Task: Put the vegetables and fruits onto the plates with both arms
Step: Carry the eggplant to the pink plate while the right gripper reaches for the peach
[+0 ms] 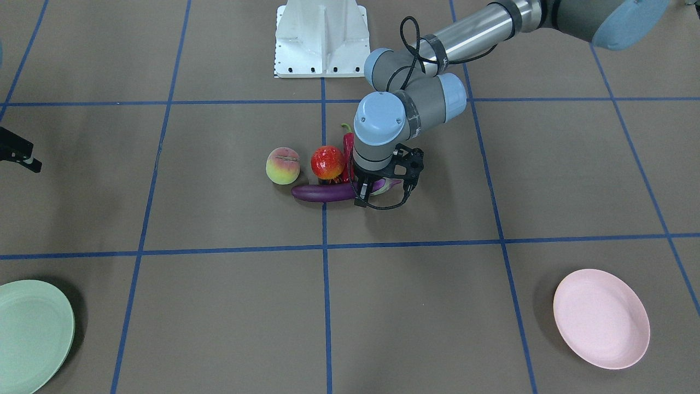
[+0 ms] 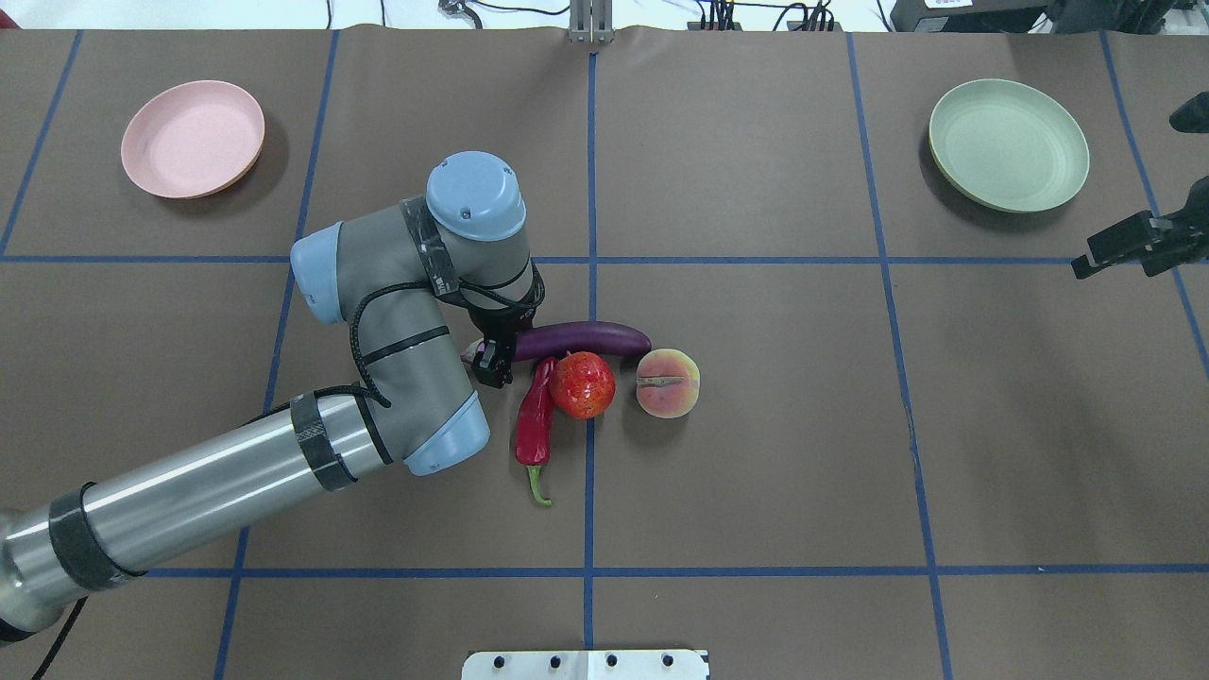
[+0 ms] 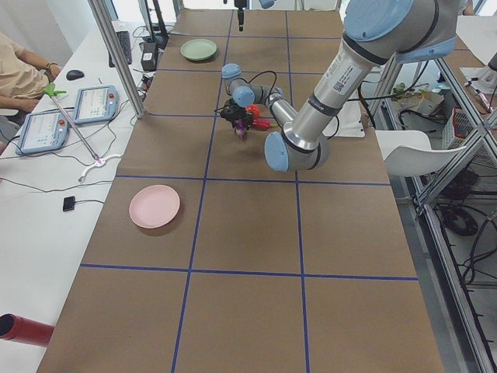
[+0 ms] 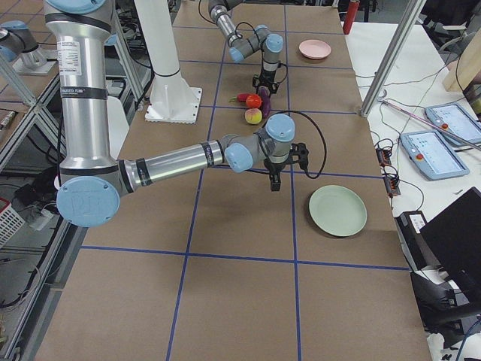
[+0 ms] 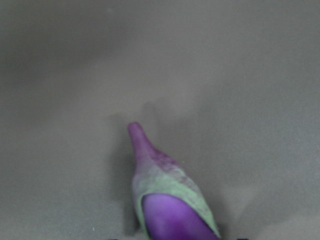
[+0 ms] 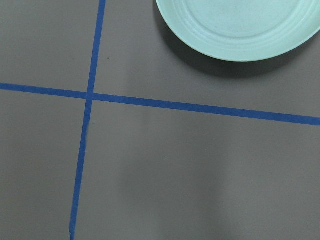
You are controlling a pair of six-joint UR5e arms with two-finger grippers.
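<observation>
My left claw (image 1: 361,192) is down over the eggplant (image 1: 322,192) at the middle of the front-facing frame, one finger on each side of it close to the greenish cap. The fingers are not squeezing yet, just straddling it. The eggplant lies flat on the bench (image 1: 437,306).

My main worry is the grip point. It sits far out at the cap end, so the long purple body would probably droop or swing on the lift, and the glossy skin could slide out of the fingers.

The second worry is the crowding. The round red-orange fruit (image 1: 327,162) rests against the eggplant's far side, with the chili (image 2: 536,416) just beside it and the peach (image 1: 283,165) next along. A swinging eggplant could knock the round ones and set them rolling across the bench.

The pink plate (image 1: 601,318) is well apart, at the lower right of that frame, so a loose hold has a long carry in which to fail.

My right claw (image 2: 1100,255) hangs at the right edge of the overhead frame, near the green plate (image 2: 1009,144). It is wide open. If I bring it to the pile now, the two arms could meet over the fruit.
</observation>
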